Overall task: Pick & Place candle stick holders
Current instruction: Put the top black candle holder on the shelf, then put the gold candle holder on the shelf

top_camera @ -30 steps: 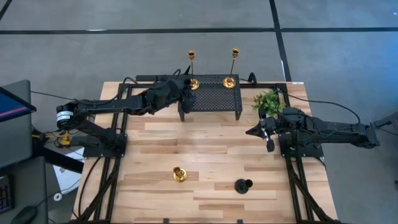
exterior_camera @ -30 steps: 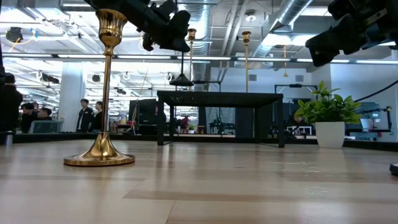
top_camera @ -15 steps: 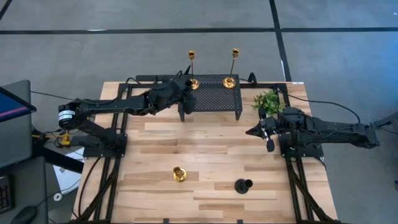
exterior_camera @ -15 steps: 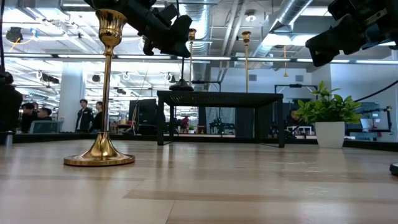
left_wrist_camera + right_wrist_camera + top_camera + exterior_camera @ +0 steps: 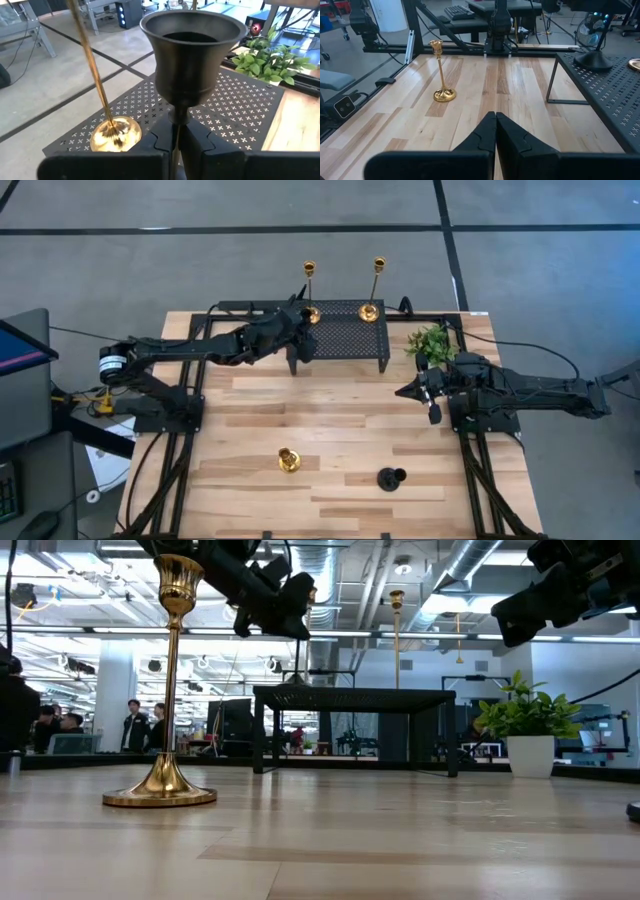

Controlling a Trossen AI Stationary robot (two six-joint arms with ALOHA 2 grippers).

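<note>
The left claw (image 5: 176,145) is clamped on a black candle stick holder (image 5: 189,55) above the mesh rack (image 5: 345,332), upper centre of the high view. The right claw (image 5: 495,131) (fingers together, empty) hovers over the pale wood tabletop (image 5: 340,420). People (image 5: 135,725) stand in the room behind.

Your worktop (image 5: 340,430) is pale planked wood, smooth, low sheen. Gold candle stick holders (image 5: 288,461) read as polished, mirror-bright metal. Black holder (image 5: 189,55) is matt, satin-smooth. Rack (image 5: 240,107) is perforated matt black metal.
</note>
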